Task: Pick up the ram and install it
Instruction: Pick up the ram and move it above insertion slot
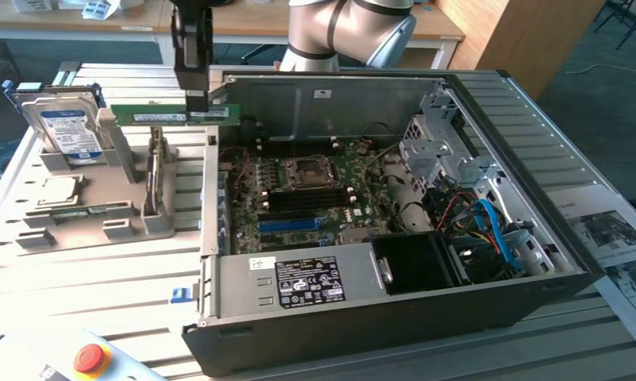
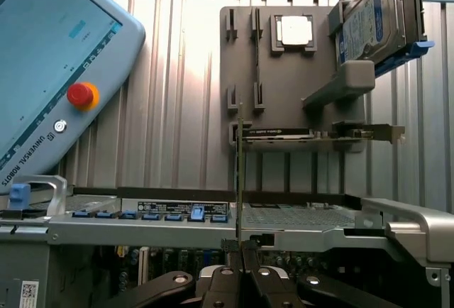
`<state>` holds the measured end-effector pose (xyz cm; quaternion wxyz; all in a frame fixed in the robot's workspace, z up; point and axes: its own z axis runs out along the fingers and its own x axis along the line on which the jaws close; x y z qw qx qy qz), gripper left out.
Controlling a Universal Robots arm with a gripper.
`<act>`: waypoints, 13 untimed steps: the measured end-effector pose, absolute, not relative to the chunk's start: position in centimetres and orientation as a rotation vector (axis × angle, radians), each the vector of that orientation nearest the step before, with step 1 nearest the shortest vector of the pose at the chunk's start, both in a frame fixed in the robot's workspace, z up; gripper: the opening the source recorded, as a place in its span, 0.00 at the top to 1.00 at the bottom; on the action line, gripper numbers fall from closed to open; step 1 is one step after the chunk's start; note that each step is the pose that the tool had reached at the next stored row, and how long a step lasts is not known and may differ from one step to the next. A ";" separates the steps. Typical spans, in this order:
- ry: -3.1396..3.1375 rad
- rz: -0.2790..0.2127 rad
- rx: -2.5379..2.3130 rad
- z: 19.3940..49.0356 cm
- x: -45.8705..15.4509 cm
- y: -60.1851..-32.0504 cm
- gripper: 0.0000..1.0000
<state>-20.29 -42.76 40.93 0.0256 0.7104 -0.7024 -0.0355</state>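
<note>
The ram [image 1: 156, 117], a long thin green stick with a white sticker, hangs level in the air. My gripper [image 1: 198, 101] is shut on it from above, near its end toward the exterior view's right. It hovers over the grey parts holder [image 1: 85, 226], just outside the wall of the open computer case [image 1: 206, 198]. In the wrist view the ram [image 2: 240, 173] appears edge-on as a thin line rising from between the fingers of my gripper [image 2: 241, 248]. The motherboard [image 1: 329, 178] lies in the case, with black memory slots [image 1: 291, 202] and a blue slot [image 1: 291, 225].
The holder carries a hard drive [image 1: 66, 131], a processor chip [image 1: 58, 190] and an upright expansion card [image 1: 156, 178]. A power supply [image 1: 296, 282] and drive cage [image 1: 445, 151] fill the case. A teach pendant with a red button [image 1: 90, 359] lies at the table's front.
</note>
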 end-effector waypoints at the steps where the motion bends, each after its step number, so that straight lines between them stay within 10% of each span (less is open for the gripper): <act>1: -2.171 -0.111 2.196 40.9 -20.1 -42.8 0.88; 13: -2.168 -0.118 2.192 40.9 -17.8 -42.8 0.88</act>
